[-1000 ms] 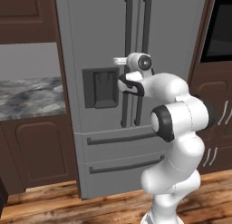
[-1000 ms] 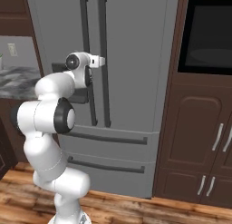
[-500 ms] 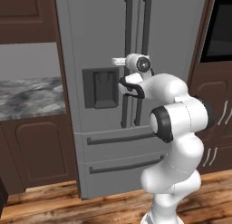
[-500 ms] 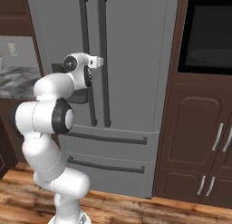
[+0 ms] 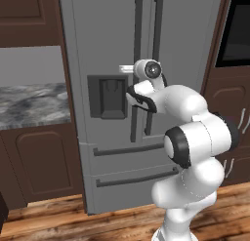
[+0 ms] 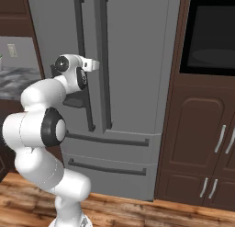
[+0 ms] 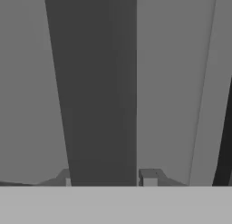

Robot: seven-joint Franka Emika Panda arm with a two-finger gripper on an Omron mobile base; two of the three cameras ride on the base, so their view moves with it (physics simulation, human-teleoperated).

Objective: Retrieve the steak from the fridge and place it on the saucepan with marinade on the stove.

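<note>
The grey fridge stands with its left door barely open, so the steak inside is hidden. My arm reaches up to the left door's long dark handle. In the hand view that handle runs upright between my two fingertips, and my gripper is shut on it. The right door's handle is free. The saucepan, marinade and stove are out of view.
A dark dispenser panel sits in the left fridge door. Two drawer bars cross the fridge's lower part. A marble counter lies to the left. Brown cabinets and a wall oven stand to the right.
My gripper has closed on the left door handle. The arm has moved back a little and the left fridge door has come slightly open.
</note>
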